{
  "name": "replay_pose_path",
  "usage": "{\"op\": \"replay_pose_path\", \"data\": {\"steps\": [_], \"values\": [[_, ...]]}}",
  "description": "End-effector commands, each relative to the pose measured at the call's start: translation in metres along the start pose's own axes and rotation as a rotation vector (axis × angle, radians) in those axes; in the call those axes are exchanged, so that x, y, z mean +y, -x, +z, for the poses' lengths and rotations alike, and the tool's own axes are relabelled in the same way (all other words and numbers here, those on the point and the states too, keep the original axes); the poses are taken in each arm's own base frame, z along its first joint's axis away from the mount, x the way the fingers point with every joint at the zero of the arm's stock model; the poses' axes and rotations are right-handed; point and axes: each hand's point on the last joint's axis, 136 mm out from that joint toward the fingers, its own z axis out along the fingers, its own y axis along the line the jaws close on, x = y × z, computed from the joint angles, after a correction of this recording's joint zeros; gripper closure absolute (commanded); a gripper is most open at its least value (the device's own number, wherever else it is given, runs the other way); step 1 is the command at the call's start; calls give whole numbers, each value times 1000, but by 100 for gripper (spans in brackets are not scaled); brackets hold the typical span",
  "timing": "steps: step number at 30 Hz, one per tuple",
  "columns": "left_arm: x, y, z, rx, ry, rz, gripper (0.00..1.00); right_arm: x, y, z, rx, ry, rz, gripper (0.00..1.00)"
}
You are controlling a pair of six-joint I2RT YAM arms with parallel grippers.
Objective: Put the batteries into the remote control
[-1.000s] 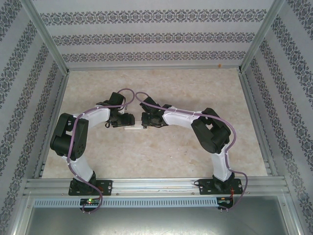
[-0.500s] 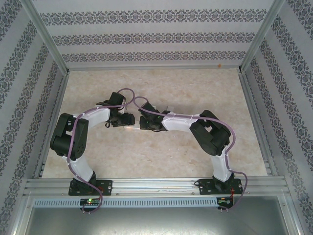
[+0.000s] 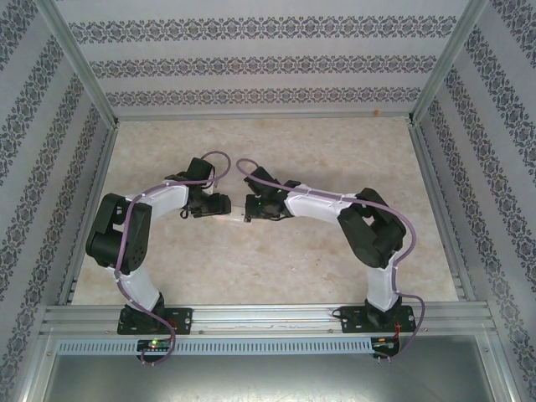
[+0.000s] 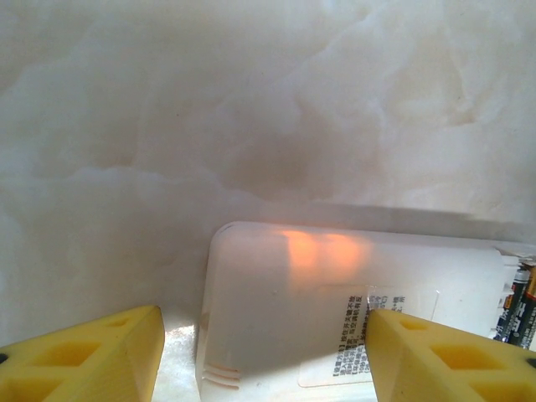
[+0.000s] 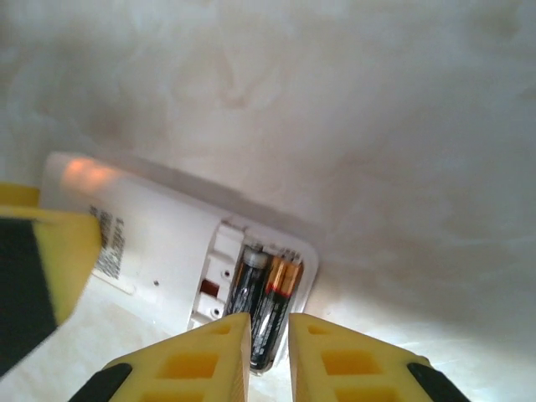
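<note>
Seating step, likely: batteries (image 5: 266, 293) lie in the bay at the 4 o'clock end of the remote (image 5: 159, 243), right gripper (image 5: 270, 352) barely parted over one, grip unclear, left gripper (image 4: 264, 318) half-open at 10 o'clock, clasping nothing; next wants a press home.

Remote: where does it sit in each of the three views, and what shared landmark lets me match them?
Top external: remote, a small white sliver just left of and below centre.
Left wrist: remote at lower right, running off the right edge.
Right wrist: remote at lower left, compartment open.
Landmark: batteries, at the right edge in left wrist, bottom centre in right wrist.
</note>
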Motion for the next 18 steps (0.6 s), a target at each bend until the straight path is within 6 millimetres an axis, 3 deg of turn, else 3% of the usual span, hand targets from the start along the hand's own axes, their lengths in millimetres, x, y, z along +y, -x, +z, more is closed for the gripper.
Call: {"op": "replay_pose_path", "data": {"steps": [1, 4, 9, 13, 16, 18], "values": [[6, -2, 1, -5, 10, -20, 34, 8, 19, -21, -34, 26, -32, 79], [6, 0, 0, -9, 11, -20, 34, 7, 16, -9, -7, 32, -21, 80], [5, 4, -4, -28, 15, -11, 30, 18, -8, 20, 69, 56, -34, 81], [4, 6, -7, -38, 12, -9, 29, 9, -23, 37, 113, 26, -25, 82], [3, 9, -10, -56, 7, -2, 26, 12, -21, 32, 109, 38, -48, 82], [1, 12, -14, -79, 0, 6, 23, 19, -7, 13, 57, 43, -91, 81]]}}
